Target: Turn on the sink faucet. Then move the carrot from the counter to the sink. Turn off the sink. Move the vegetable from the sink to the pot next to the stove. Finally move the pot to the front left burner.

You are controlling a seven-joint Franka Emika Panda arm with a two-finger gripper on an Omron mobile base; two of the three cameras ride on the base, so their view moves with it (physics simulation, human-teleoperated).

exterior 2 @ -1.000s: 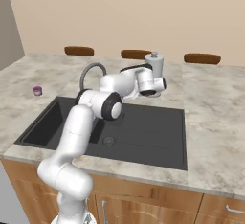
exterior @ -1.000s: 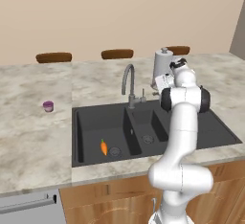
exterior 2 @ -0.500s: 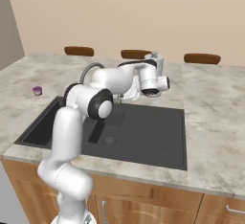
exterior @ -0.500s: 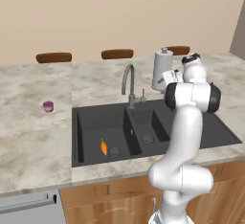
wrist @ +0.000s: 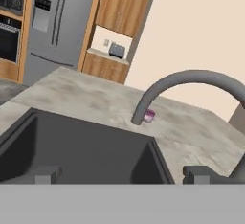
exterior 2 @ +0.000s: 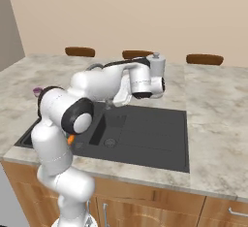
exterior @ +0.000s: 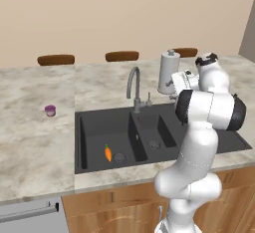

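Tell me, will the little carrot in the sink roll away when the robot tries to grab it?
The carrot lies on its side on the flat floor of the sink, next to the drain. It is round and tapered, so a nudge would probably roll it in a curve. It looks small and stiff, likely light. Its smooth skin may slip.

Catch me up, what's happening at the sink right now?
The white arm's pincer is open and empty, up by the tall grey gooseneck faucet, beside the white paper-towel roll. The small orange carrot already lies in the large bowl of the dark double-basin sink. No water shows. A small purple cup sits on the marbled counter.
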